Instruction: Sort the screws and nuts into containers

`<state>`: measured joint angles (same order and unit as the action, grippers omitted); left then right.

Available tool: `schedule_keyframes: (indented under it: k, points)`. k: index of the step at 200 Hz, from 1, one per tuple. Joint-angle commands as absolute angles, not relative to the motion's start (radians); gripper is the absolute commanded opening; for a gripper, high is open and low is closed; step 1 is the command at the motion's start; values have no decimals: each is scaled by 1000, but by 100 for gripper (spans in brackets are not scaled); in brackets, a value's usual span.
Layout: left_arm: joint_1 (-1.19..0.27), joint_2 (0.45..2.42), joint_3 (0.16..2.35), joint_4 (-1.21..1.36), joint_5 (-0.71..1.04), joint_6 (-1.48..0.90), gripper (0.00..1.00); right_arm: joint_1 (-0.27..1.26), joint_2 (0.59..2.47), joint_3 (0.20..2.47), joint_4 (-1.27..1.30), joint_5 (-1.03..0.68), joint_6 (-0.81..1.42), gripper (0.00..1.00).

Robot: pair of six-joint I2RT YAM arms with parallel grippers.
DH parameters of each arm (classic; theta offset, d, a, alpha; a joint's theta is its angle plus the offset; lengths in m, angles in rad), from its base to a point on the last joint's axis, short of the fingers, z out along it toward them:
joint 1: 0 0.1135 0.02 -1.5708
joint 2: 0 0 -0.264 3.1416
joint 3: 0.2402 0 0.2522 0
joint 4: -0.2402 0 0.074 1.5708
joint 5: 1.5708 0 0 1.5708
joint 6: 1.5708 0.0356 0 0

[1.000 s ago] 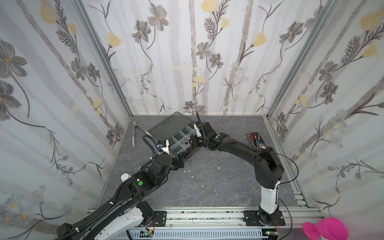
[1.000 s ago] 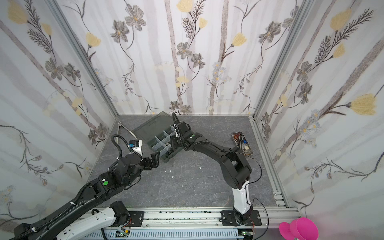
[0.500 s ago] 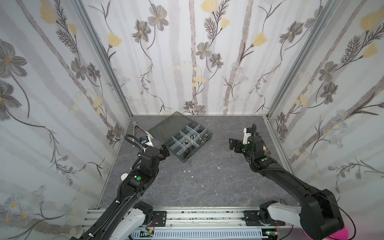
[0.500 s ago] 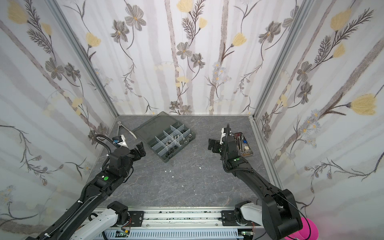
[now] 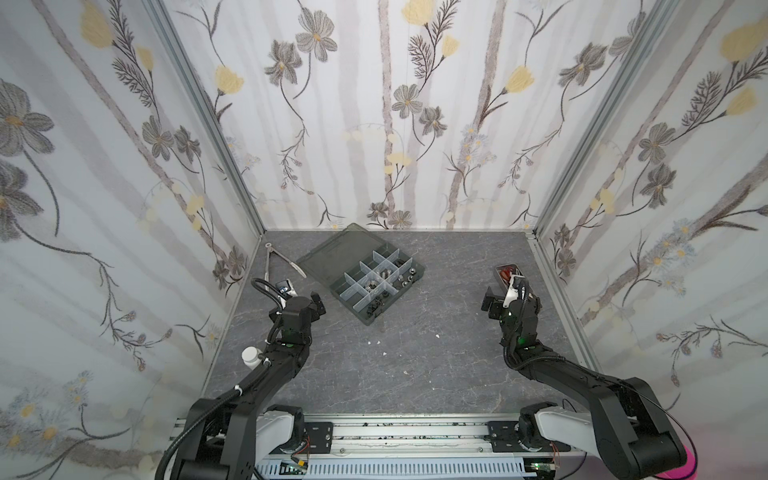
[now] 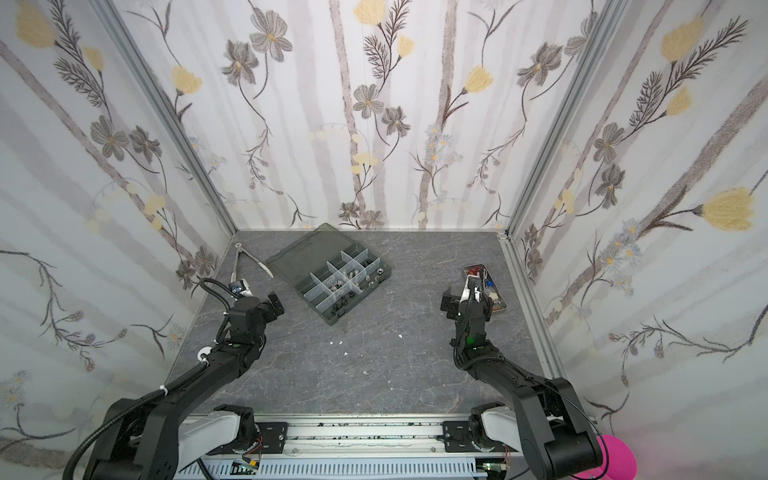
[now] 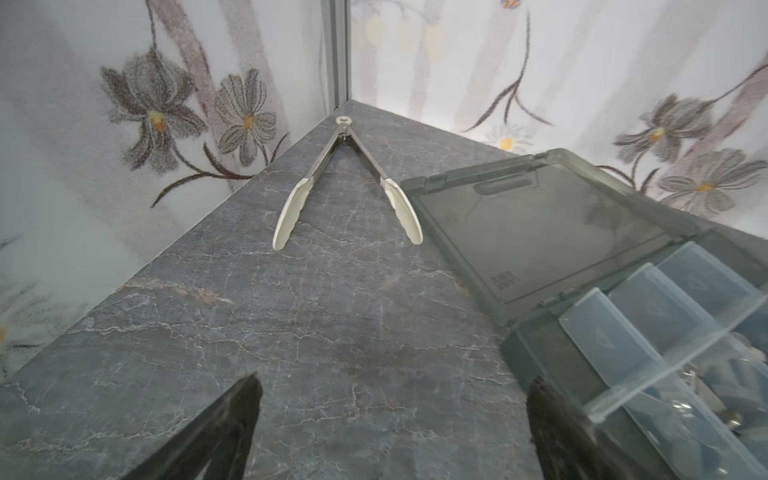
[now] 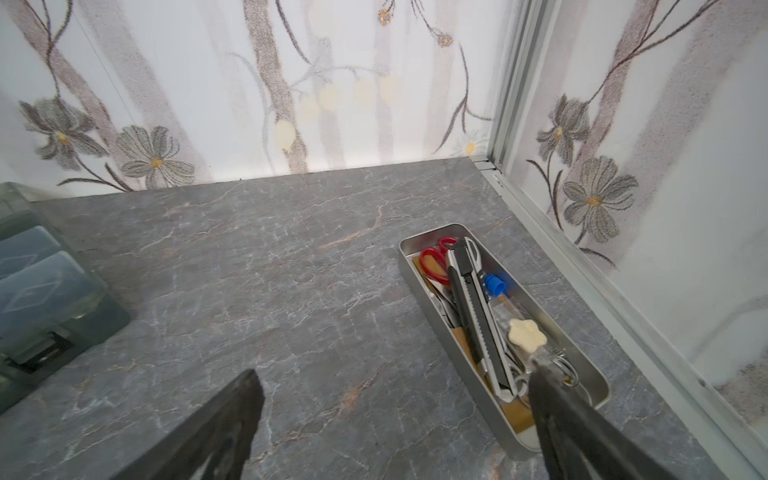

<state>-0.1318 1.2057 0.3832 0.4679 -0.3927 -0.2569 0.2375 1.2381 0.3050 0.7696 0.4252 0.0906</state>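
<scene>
Below, grey marbled tabletop (image 5: 415,365) between floral-papered walls (image 5: 374,124) — left fingers (image 7: 232,424) and right fingers (image 8: 224,428) wide apart, empty.

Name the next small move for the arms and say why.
Probably none beyond holding them where they are. The screws and nuts sit inside the divided organizer box, and pale specks, tongs, a tool tray and a white bottle lie on the table. The left gripper and right gripper are open, empty and away from the box. Sorting looks finished, though tiny parts could escape these views.
</scene>
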Motion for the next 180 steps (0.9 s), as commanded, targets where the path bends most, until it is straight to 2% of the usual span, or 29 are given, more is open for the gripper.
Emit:
schedule_keyframes:
  k: [1,30,39,46,56,71,86,106,115,132,148,156,180]
  points:
    - [-114,1325,390,756,-375,-181,100,222,1264,295,973,487,-12,100]
    - [-111,1507,409,942,-374,-78,100,183,1275,219,1176,498,-25,100]
    - [-110,1531,434,925,-383,-59,100,173,1264,201,1217,489,-19,99]
    - [-110,1550,403,1042,-381,-30,100,161,1257,173,1285,462,-5,100]
    - [-86,1569,399,1053,-338,-52,100,126,1271,121,1443,400,53,100]
    - [-80,1558,357,1118,-325,-56,100,78,1370,86,1603,357,164,100]
    - [-75,1546,283,1233,-309,-64,100,75,1508,33,1844,367,161,100]
    - [-88,1611,156,1551,-325,-38,100,73,1493,25,1844,356,180,100]
    - [-105,1594,152,1517,-365,-37,100,79,1450,29,1790,349,169,99]
    - [-123,1604,191,1473,-396,-23,100,83,1290,57,1549,392,181,100]
    - [-123,1610,188,1484,-394,-19,100,79,1118,123,1154,435,146,100]
    - [-123,1600,190,1460,-390,-25,100,64,1074,147,1042,434,139,100]
    - [-123,1601,193,1461,-390,-24,100,29,1104,36,1210,398,138,100]
